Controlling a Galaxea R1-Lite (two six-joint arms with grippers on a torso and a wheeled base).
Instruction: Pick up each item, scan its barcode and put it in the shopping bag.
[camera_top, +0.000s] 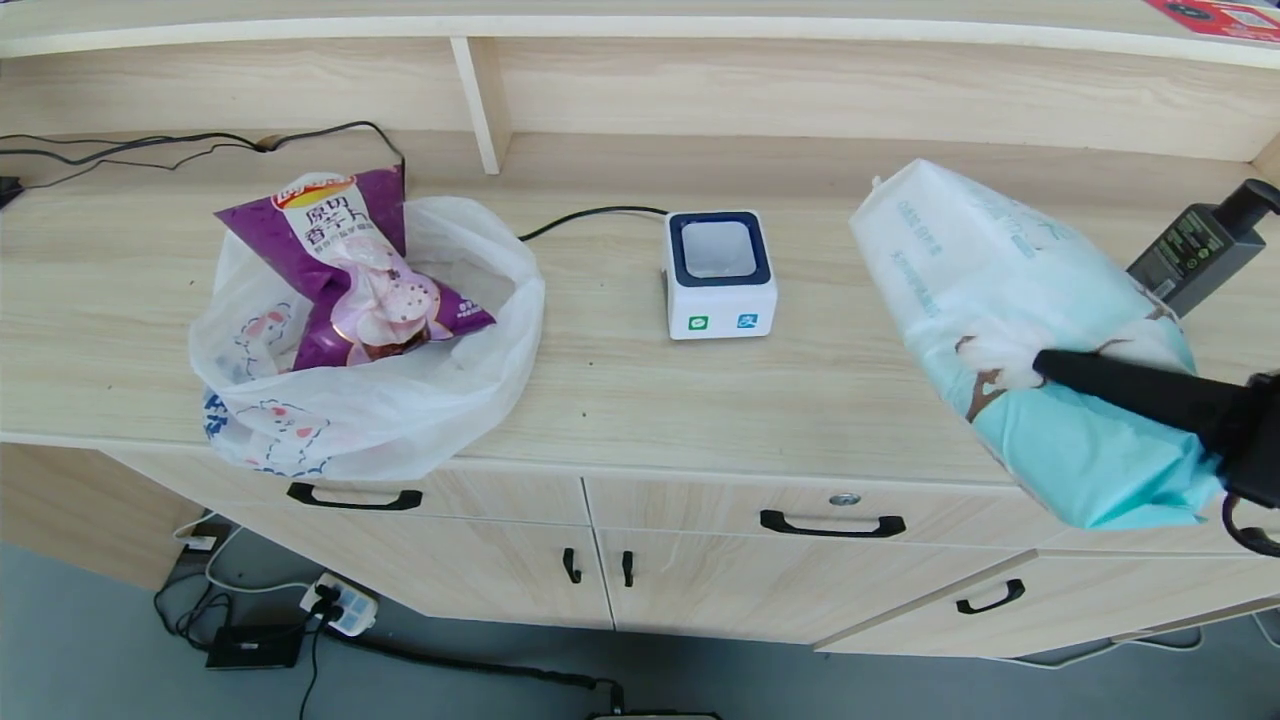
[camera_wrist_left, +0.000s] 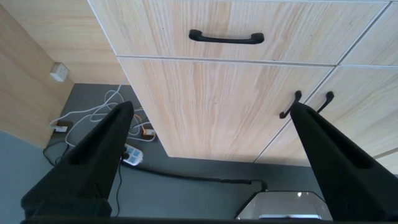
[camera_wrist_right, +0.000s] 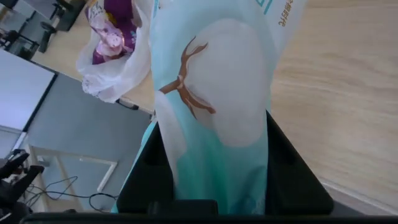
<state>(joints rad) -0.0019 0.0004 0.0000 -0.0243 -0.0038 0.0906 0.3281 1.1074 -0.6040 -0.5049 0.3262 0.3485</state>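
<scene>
Right claw (camera_top: 1045, 365) pinching teal pack (camera_top: 960, 260) above pale wood counter (camera_top: 620, 400), left claw (camera_wrist_left: 211, 107) spread before drawers (camera_wrist_left: 217, 68), scanner (camera_top: 718, 275) near shopping bag (camera_top: 330, 420)

The scanner (camera_top: 720, 275) sits mid-counter (camera_top: 620, 400). Left of it is the shopping bag (camera_top: 400, 410), with the chip packet (camera_top: 350, 270) inside. Right of it is the tissue pack (camera_top: 1000, 290).

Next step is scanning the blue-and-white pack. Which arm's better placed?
Right. The right gripper is shut on the pack above the counter, right of the scanner. The left gripper hangs open, low by the cabinet doors.
</scene>
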